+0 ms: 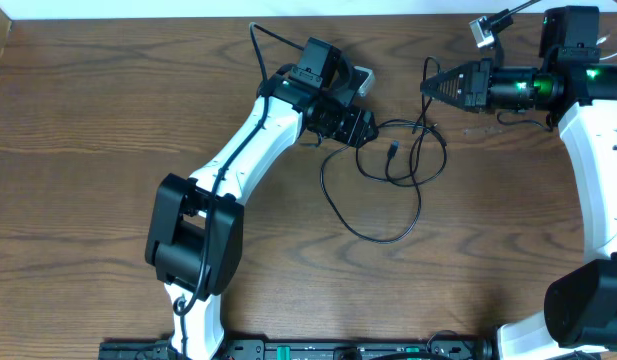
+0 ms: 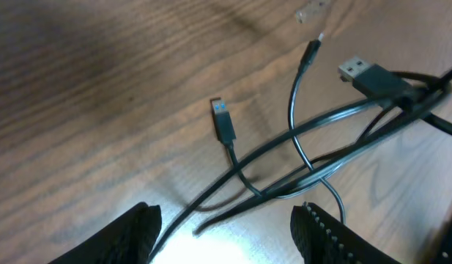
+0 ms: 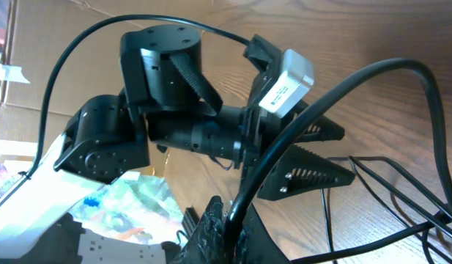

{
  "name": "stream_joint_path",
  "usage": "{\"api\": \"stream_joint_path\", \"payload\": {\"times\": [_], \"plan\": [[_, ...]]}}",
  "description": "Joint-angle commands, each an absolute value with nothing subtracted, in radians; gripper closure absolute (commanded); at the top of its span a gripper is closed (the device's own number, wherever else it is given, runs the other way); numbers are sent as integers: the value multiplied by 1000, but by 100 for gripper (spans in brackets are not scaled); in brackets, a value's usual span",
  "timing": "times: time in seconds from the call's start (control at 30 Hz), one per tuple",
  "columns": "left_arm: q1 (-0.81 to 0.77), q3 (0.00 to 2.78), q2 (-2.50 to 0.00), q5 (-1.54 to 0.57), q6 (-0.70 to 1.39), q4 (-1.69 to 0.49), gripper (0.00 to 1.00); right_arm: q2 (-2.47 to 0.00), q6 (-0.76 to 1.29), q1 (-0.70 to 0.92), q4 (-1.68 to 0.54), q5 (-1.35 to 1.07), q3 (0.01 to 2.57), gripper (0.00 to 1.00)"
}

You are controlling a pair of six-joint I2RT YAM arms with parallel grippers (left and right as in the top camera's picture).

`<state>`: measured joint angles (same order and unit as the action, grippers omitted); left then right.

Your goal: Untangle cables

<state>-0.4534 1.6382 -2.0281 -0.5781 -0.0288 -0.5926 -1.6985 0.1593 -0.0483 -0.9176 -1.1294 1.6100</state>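
a: where's the black cable (image 2: pixel 343 112)?

b: in a loose tangle on the wooden tabletop (image 1: pixel 98 110), between the two arms, right of centre seen from overhead. several strands cross one another, and one wide loop sags toward the robot's side.

a: and the plug ends?

b: a small plug (image 2: pixel 224 121) with a blue tip lies flat on the wood, just beside the crossing strands. a flat usb plug (image 2: pixel 368 75) rests on top of the bundle, farther out.

a: left claw?

b: the left claw (image 2: pixel 226 218) is spread, well above the tangle, one finger on either side of the strands that run between them. i can't tell whether either finger touches a strand.

a: right claw?

b: the right claw (image 1: pixel 426 87) is pressed together, pinching a strand of the black cable at its very tips. the strand rises out of the pinch and arcs away. it sits at the far right edge of the tangle, pointing toward the left arm.
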Motion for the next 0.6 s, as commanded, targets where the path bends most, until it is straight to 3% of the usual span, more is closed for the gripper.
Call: {"api": "stream_joint_path", "payload": {"times": [0.0,0.23,0.33,0.43,0.57], "plan": [[-454,1640,-2064,-595,-44,-573,38,-1678,133,-46,-917,-1151,1619,99],[-473,1640,-2105,-595,-44,-557,43,-1678,125,-45,-918,-1147,1618,99],[-475,1640,-2106,-591,-44,-558,57,-1678,125,-37,-921,-1116,1618,99],[-472,1640,-2103,-564,-3,-560,85,-1678,125,-25,-929,-1079,1618,99],[-469,1640,-2073,-450,84,-587,92,-1678,126,-27,-937,-1036,1618,99]]}}
